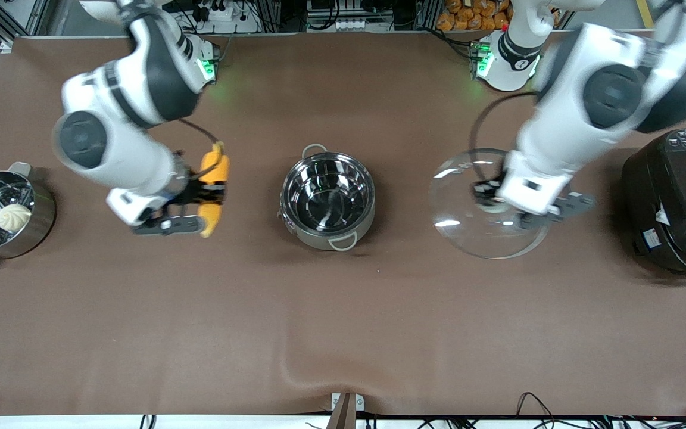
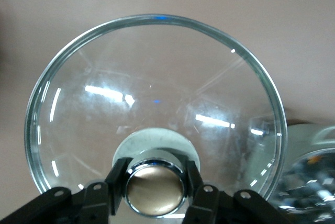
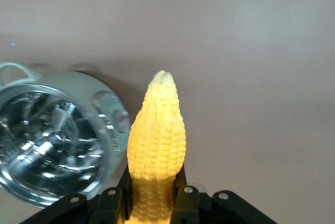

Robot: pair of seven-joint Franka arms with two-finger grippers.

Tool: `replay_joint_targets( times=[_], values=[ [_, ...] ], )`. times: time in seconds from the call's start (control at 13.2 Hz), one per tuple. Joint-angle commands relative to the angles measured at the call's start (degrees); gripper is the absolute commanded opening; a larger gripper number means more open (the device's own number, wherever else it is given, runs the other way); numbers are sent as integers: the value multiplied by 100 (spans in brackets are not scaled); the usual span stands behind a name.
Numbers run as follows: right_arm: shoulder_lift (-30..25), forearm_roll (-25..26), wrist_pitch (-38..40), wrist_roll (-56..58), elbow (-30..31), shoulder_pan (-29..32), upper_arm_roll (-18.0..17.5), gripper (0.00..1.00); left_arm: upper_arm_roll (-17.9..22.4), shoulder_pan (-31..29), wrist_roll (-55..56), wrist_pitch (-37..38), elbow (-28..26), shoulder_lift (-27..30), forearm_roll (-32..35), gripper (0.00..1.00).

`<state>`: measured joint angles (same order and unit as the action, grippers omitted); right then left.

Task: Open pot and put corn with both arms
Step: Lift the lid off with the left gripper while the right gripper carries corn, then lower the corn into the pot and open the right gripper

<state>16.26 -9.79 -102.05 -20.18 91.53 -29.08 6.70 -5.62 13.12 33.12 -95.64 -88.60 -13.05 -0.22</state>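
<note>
Right pincer clamps corn; left pincer clamps lid knob.

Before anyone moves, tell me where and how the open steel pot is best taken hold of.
Grip the pot by one of its two pale loop handles, coming straight down from above. It sits upright and lidless, its wall is too wide for a pincer, and each loop stands clear of the rim. Both pincers are busy: the right pincer holds the corn, the left pincer the lid by its knob.
</note>
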Motion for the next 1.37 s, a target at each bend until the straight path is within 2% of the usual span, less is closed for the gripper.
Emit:
replay_joint_targets(
  times=[0.0, 0.23, 0.38, 0.46, 0.61, 0.84, 1.06, 1.14, 1.22, 1.29],
  values=[
    [227, 20, -297, -844, -109, -501, 69, 11, -98, -721, -936, -278, -963, 540, -48, 0],
    [482, 134, -693, -1592, -109, -1037, 69, 11, -115, -1319, -1526, -1312, -2121, 715, -57, 0],
    [702, 161, -991, -1821, -109, -1283, 69, 12, -115, -1409, -1624, -2192, -3001, 944, -179, 0],
    [833, 187, -1184, -2023, -109, -1398, 69, 12, -133, -1409, -1642, -2474, -3240, 962, -180, 0],
    [1080, 389, -1554, -2410, -109, -1635, 60, 12, -124, -1418, -1668, -2975, -3574, 866, -180, 0],
    [1352, 398, -1870, -2525, -109, -1715, 60, 12, -115, -1435, -1739, -4161, -4234, 594, -171, 0],
    [1538, 407, -2144, -2797, -109, -1821, 60, 15, -115, -1611, -1791, -4384, -4262, 260, -154, 0],
    [1538, 407, -2153, -2807, -109, -1847, 60, 21, -133, -1768, -1809, -4471, -4270, 164, -154, 0],
    [1538, 407, -2153, -2815, -109, -1839, 60, 44, -141, -1830, -1809, -4481, -4262, 119, -154, 0],
    [1547, 399, -2153, -2816, -100, -1838, 60, 81, -142, -1813, -1809, -4490, -4253, 67, -171, 0]
  ],
)
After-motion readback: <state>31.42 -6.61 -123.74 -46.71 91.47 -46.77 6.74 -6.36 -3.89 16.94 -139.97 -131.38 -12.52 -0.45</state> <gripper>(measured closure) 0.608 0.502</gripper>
